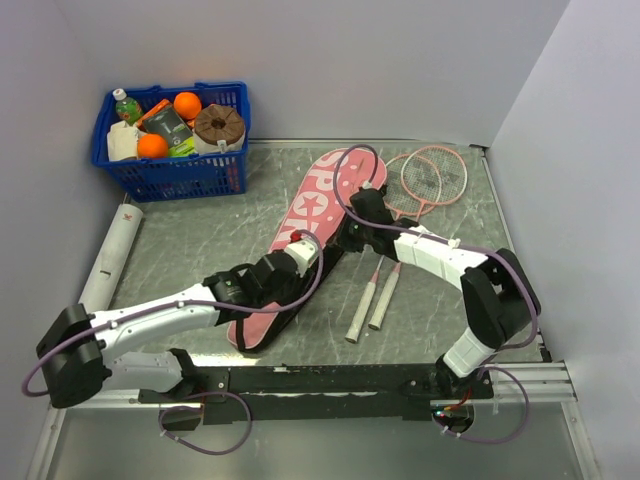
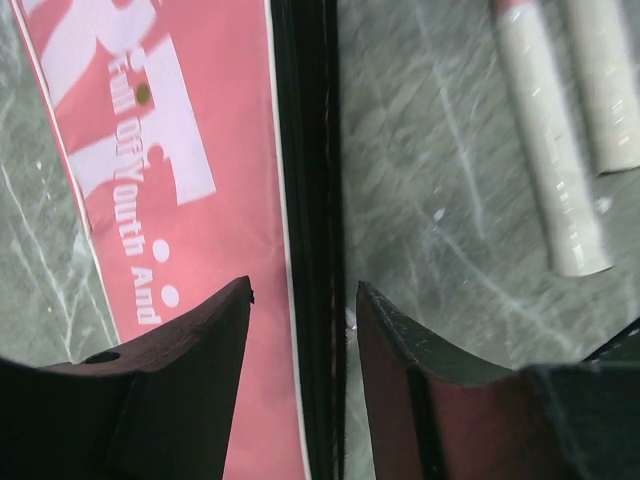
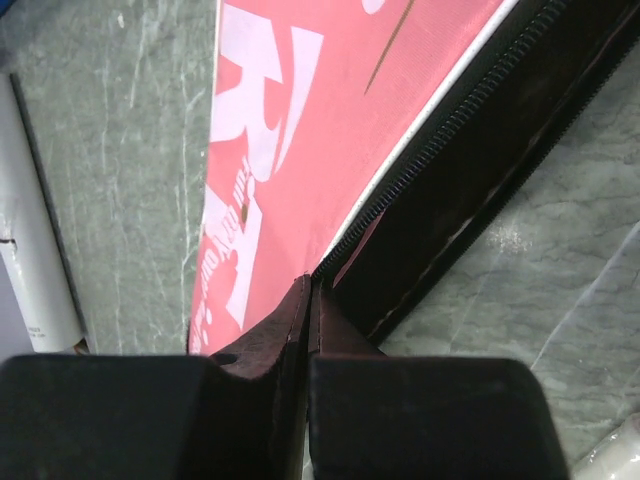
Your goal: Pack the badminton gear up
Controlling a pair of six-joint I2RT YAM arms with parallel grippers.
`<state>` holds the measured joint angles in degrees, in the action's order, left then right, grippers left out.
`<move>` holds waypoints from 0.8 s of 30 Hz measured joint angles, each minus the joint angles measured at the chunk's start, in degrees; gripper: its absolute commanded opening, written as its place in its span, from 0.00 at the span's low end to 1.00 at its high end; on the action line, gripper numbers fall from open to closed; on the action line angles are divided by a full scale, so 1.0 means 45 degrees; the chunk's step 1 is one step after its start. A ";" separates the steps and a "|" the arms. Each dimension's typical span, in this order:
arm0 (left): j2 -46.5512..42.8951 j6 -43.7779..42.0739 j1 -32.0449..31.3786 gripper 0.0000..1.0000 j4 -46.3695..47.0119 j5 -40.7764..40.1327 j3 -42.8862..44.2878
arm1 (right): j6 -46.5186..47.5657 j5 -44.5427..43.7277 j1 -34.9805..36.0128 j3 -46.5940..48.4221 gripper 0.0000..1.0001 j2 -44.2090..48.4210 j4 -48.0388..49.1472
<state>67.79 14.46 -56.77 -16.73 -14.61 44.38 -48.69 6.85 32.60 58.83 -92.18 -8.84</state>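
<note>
The pink "SPORT" case [image 1: 318, 205] lies slantwise on the table. My left gripper [image 1: 310, 256] is open, and in the left wrist view it [image 2: 303, 292] straddles the case's black edge [image 2: 312, 150]. My right gripper [image 1: 342, 240] is shut on the case's zipper line [image 3: 420, 160], its tips [image 3: 312, 282] meeting where the zip parts. Two rackets [image 1: 428, 178] lie right of the case, white handles [image 1: 374, 300] towards me; the handles also show in the left wrist view [image 2: 550, 150]. The long white tube [image 1: 115, 255] lies at the left edge. No shuttlecocks are in view.
A blue basket [image 1: 175, 165] of oranges and bottles stands at the back left. White walls close the table on three sides. The tube's end shows in the right wrist view [image 3: 30, 270], left of the case.
</note>
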 measured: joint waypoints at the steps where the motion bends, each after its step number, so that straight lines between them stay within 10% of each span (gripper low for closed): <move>1: 0.0121 0.0000 -0.0083 0.52 -0.0092 -0.0117 0.0000 | 0.0039 0.0000 0.0000 0.0019 0.00 0.0039 -0.0015; 14: 0.1894 0.0053 -0.1161 0.51 -0.0636 -0.1991 0.0359 | 0.0136 0.0044 0.0000 0.0024 0.00 0.0670 -0.0335; 24: 0.2613 0.0165 -0.1297 0.01 -0.0675 -0.2793 0.0457 | 0.0180 0.0112 0.0000 -0.0019 0.00 0.1005 -0.0359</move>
<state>79.55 15.20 -62.61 -19.77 -27.18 46.44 -47.88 7.35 32.60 58.74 -87.66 -10.46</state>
